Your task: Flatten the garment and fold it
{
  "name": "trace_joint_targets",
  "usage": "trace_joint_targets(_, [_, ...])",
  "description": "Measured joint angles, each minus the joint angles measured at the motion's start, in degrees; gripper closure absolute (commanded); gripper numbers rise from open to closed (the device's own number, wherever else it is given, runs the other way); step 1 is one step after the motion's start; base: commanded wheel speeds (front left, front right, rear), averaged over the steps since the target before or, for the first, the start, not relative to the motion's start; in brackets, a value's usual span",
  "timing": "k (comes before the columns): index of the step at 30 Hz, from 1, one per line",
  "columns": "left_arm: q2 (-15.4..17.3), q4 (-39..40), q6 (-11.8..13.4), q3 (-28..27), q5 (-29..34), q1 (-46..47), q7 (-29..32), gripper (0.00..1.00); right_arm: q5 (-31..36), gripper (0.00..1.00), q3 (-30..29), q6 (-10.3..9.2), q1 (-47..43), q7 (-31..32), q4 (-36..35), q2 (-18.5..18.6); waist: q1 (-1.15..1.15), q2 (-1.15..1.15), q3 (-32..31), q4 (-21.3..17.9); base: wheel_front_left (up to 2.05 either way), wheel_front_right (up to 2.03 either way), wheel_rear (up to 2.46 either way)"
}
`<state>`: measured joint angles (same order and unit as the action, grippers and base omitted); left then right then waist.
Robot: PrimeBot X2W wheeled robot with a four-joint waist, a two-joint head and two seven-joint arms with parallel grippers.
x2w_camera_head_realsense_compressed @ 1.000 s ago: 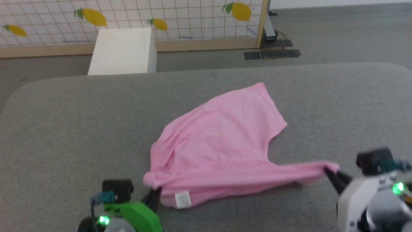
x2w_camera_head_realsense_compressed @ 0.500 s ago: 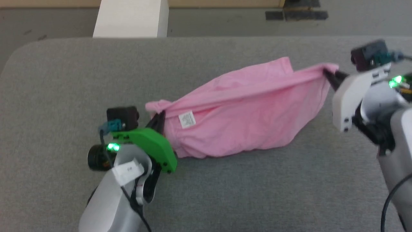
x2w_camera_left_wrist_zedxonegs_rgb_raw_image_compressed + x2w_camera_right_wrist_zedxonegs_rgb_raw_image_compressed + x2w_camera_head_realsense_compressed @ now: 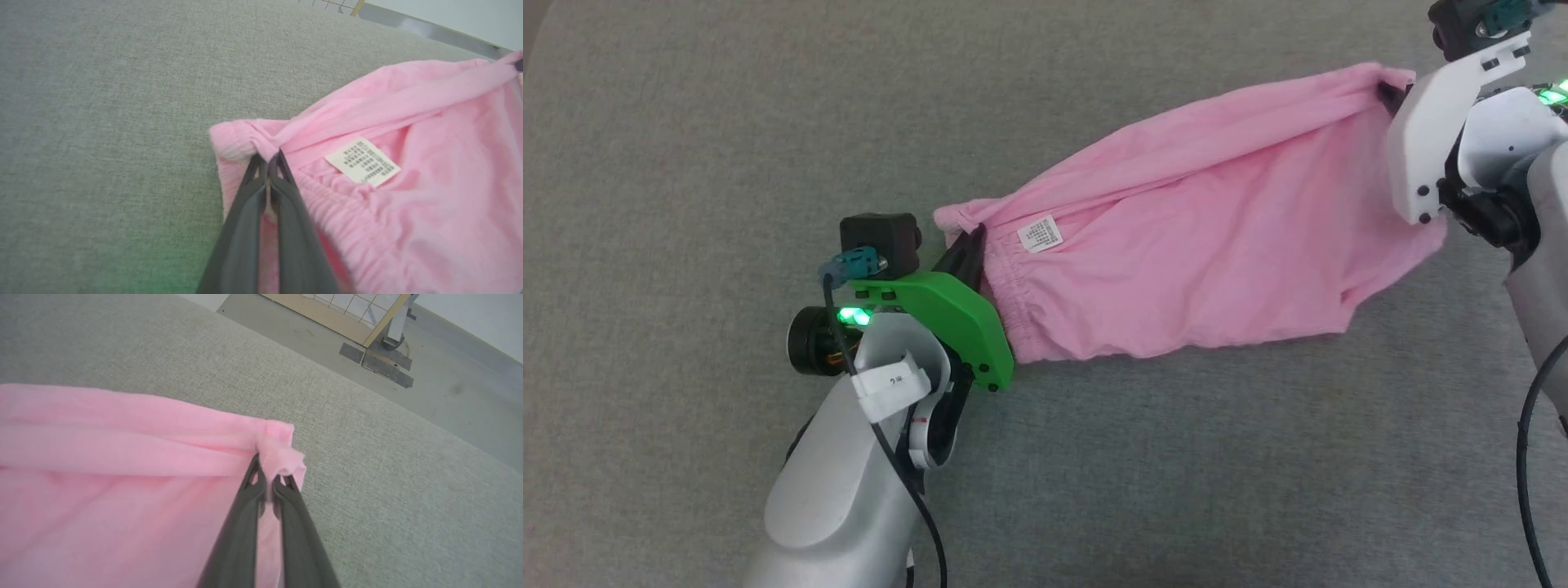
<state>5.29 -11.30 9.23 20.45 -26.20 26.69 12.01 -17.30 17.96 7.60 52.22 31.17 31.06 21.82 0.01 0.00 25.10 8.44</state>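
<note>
Dark, long fingers of the left gripper [image 3: 269, 157] were pressed together on a bunched corner of the gathered waistband of the thin, light pink cloth garment [image 3: 1201, 237], just beside its small white printed label [image 3: 1040, 233]. The right gripper [image 3: 269, 473] was likewise clamped on the opposite corner, with a nub of cloth pinched between its tips. A second before, the garment had lain mostly flat on the grey woven fabric tabletop [image 3: 686, 163] with only its near edge drawn out. Now that edge ran taut between the two grippers and the body hung from it as a loose sheet, its lower hem apparently resting on the table. The head camera had tipped downward too. By my judgement the cloth was being folded over — folding had already begun.
</note>
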Motion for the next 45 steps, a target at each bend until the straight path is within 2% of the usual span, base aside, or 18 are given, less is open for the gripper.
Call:
trace_joint_targets(3, [-0.1, -0.6, -0.1, 0.2, -0.1, 0.2, -0.6, 1.0, -0.7, 1.0, 1.5, 0.0, 1.5, -0.8, 2.5, 0.2, 0.0, 0.0, 1.2, 1.2, 0.0, 0.0, 0.0])
trace_joint_targets(4, [-0.1, -0.7, -0.1, 0.2, -0.1, 0.2, -0.7, 0.56, -1.0, 0.44, 2.0, 0.0, 1.9, -1.1, 3.4, 0.2, 0.0, 0.0, 1.4, 1.5, 0.0, 0.0, 0.0])
trace_joint_targets(5, [-0.2, -0.9, -0.1, 0.2, -0.1, 0.2, -1.2, 0.05, -1.5, 0.0, 2.2, 0.0, 2.1, -1.9, 4.2, 0.1, 0.0, 0.0, 1.5, 1.8, 0.0, 0.0, 0.0])
trace_joint_targets(6, [-0.2, -1.1, -0.2, 0.1, -0.7, 0.0, -2.7, 0.0, -2.9, 0.0, 2.2, 0.0, 2.3, -4.3, 6.2, -0.1, 0.0, 0.0, 1.0, 2.0, 0.0, 0.0, 0.0])
trace_joint_targets(8, [-0.1, -1.2, -0.7, 0.0, -0.7, -0.7, -3.9, 0.0, -3.6, 0.0, 2.4, 0.0, 2.2, -6.6, 7.0, -0.1, 0.0, 0.0, 0.2, 2.1, 0.0, 0.0, 0.0])
trace_joint_targets(9, [0.0, -0.2, -1.4, 0.1, -0.9, -2.7, -6.6, 0.0, -4.9, 0.0, 1.8, 0.0, 1.0, -11.2, 7.2, -0.1, 0.0, 0.0, -1.6, 2.1, 0.0, 0.0, 0.0])
trace_joint_targets(12, [0.8, 1.6, -1.7, 0.8, -0.2, -5.7, -9.0, 0.0, -5.6, 0.0, 0.0, 0.0, -2.7, -16.5, 6.6, -0.1, 0.0, 0.0, -4.1, 2.0, 0.0, 0.0, 0.0])
trace_joint_targets(16, [2.4, 4.1, -2.0, 2.6, 0.8, -10.8, -10.1, 0.0, -6.1, 0.0, -3.5, 0.0, -10.4, -22.5, 3.4, -0.5, -0.01, 0.0, -8.3, 1.3, 0.0, 0.0, 0.0])
trace_joint_targets(21, [3.1, 5.7, -2.0, 4.6, 1.5, -15.9, -9.9, 0.0, -5.3, 0.0, -9.7, -0.01, -22.0, -27.1, -4.6, -2.8, -0.01, 0.0, -13.2, 0.1, 0.0, 0.0, 0.0])
trace_joint_targets(24, [3.2, 5.3, -2.0, 5.7, 2.0, -16.9, -9.4, 0.0, -3.9, 0.0, -13.8, -0.02, -28.7, -28.9, -10.3, -5.6, -0.01, 0.0, -15.3, -1.0, 0.0, 0.0, 0.0])
trace_joint_targets(28, [3.4, 2.7, -1.5, 6.3, 2.6, -17.1, -9.0, 0.0, -0.7, 0.0, -18.4, -0.02, -37.4, -29.8, -17.6, -11.0, -0.01, 0.0, -16.8, -3.1, 0.0, 0.0, 0.0])
trace_joint_targets(32, [3.2, -0.4, -1.1, 6.2, 2.8, -16.6, -8.8, 0.0, 1.3, 0.0, -21.0, -0.02, -44.2, -30.0, -23.8, -16.3, -0.01, 0.0, -17.5, -5.3, 0.0, 0.0, 0.0])
trace_joint_targets(40, [2.2, -9.4, 1.5, 4.7, 2.9, -12.4, -8.5, 0.0, 2.9, 0.0, -20.7, -0.02, -49.0, -29.1, -29.8, -18.6, -0.01, 0.0, -17.1, -8.5, 0.0, 0.0, 0.0])
trace_joint_targets(45, [2.2, -15.2, 4.9, 4.3, 3.6, -9.5, -5.4, 0.0, 3.0, 0.0, -19.7, -0.02, -49.0, -28.6, -30.8, -18.8, -0.01, 0.0, -15.9, -9.8, 0.0, 0.0, 0.0])
